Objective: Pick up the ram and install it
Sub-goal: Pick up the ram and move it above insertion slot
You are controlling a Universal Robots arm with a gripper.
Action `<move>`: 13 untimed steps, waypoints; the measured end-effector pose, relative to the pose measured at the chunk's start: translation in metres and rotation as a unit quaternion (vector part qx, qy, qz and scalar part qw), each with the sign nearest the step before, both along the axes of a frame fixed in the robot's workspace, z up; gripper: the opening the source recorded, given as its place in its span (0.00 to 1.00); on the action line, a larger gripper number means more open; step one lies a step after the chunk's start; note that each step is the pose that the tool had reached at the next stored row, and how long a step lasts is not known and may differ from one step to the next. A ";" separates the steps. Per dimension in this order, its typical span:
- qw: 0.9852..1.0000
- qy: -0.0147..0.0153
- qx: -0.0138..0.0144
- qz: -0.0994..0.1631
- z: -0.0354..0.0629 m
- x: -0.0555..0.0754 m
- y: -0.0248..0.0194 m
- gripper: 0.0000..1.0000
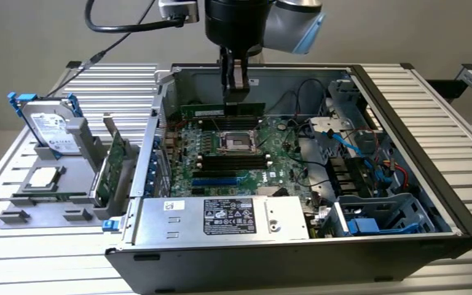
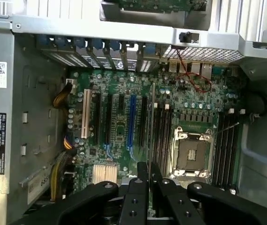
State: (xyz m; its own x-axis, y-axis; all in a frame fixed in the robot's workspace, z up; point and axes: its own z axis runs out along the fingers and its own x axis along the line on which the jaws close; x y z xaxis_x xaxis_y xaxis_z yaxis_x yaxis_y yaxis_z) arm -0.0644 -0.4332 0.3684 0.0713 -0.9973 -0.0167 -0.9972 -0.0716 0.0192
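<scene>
End effector [image 2: 148,168] with ram [image 1: 222,110] inside computer case [image 1: 302,267]

The ram [image 1: 222,110], a long, narrow green circuit-board stick, stands level on its long edge. The gripper [image 1: 236,92] pinches its upper edge, high over the green motherboard [image 1: 188,153], just beside the processor socket [image 1: 238,141].

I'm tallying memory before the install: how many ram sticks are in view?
1. The ram, held by the gripper, stands over the motherboard inside the case. Other sticks may be hidden.
</scene>
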 end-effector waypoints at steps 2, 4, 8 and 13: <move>1.000 0.000 -0.001 0.000 -0.0031 0.003 0.0071 0.14; 1.000 0.000 -0.002 0.000 -0.0059 0.007 0.0107 0.14; 1.000 0.000 -0.004 -0.002 -0.0119 0.014 0.0159 0.14; 1.000 0.000 -0.005 -0.004 -0.0197 0.022 0.0218 0.14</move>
